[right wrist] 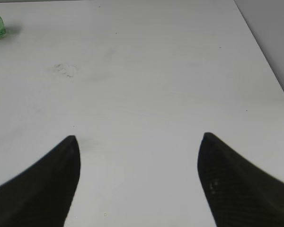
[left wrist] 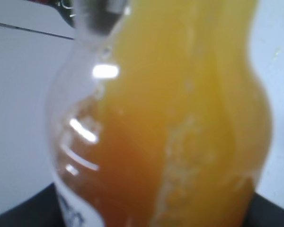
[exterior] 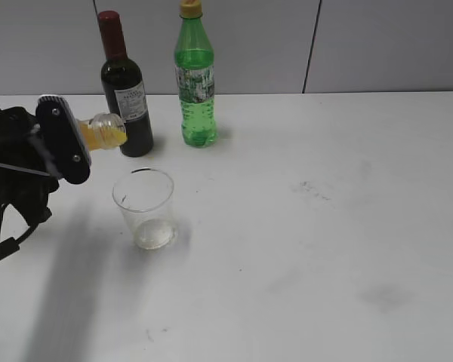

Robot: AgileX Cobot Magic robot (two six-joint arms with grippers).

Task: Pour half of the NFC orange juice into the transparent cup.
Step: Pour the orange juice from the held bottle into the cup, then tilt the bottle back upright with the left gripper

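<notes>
The juice bottle (exterior: 106, 133) is gripped, tipped sideways, by the left gripper (exterior: 74, 143) above the cup (exterior: 144, 208); the right gripper (right wrist: 138, 156) is held open.

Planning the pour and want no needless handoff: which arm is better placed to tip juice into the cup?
Left. Its hand already grips the NFC orange juice, tilted, mouth just up-left of the transparent cup. The right hand hangs open over bare table, away from both.
</notes>
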